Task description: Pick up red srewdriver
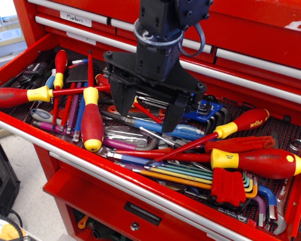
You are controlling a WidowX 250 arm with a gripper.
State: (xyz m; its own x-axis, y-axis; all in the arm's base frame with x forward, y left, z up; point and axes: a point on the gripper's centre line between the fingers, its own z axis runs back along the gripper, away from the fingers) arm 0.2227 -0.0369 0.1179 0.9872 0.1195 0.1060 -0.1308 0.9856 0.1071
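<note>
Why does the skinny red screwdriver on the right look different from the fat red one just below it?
The skinny red screwdriver has a slim handle; the fat red screwdriver has a much thicker one. The skinny one lies slanted, its end pointing up right; the fat one lies almost level. The fat one has a yellow dot at its end. Both have red handles, yellow collars and red shafts.

A single camera looked down at an angle from in front of and above an open red tool drawer (20,65), fairly close. The drawer filled most of the frame, running diagonally from upper left to lower right.
</note>
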